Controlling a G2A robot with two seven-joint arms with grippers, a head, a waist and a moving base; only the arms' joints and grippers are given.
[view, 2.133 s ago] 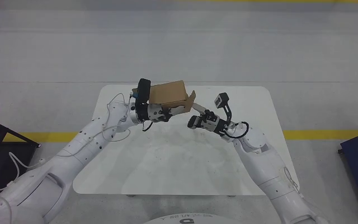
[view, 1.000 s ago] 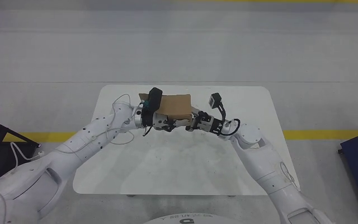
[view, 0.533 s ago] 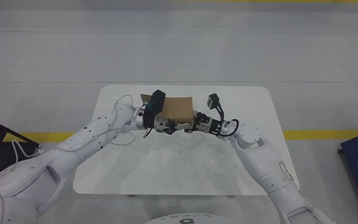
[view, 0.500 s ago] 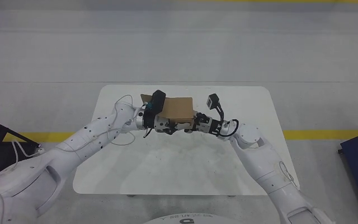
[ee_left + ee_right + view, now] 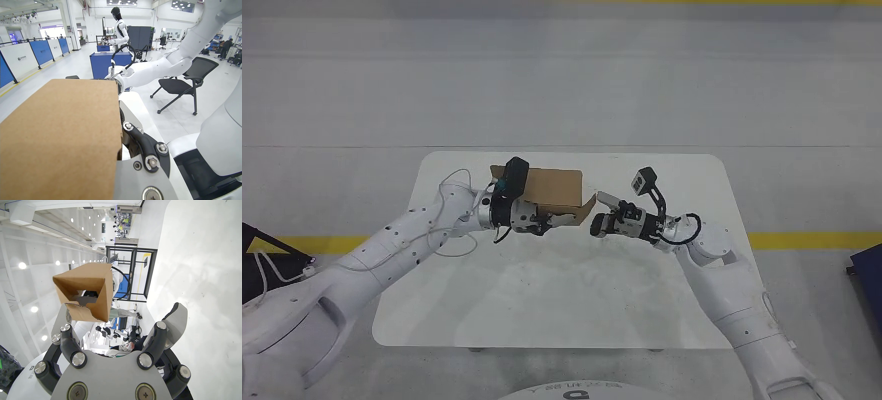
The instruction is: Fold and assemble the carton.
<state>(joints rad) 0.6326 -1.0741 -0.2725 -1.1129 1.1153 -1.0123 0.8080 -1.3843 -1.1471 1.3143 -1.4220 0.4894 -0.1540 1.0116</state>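
A brown carton [image 5: 550, 186] is held above the back of the white table [image 5: 572, 290]. My left gripper [image 5: 532, 216] is shut on its near side, and one of its fingers [image 5: 140, 141] lies against the carton [image 5: 60, 132] wall. The carton's open end [image 5: 85, 289] faces my right gripper, with one flap [image 5: 587, 209] sticking out toward it. My right gripper [image 5: 599, 223] hovers a short way to the right of that flap. It is open [image 5: 121, 315] with nothing between its fingers.
The table's rounded edge runs close behind the carton. A yellow floor line [image 5: 802, 240] passes on both sides of the table. A black chair [image 5: 181, 83] stands on the floor beyond the table.
My right gripper has pulled back to the right, away from the carton's end. The end flap now stands out from the carton. The left arm has shifted the carton slightly left.
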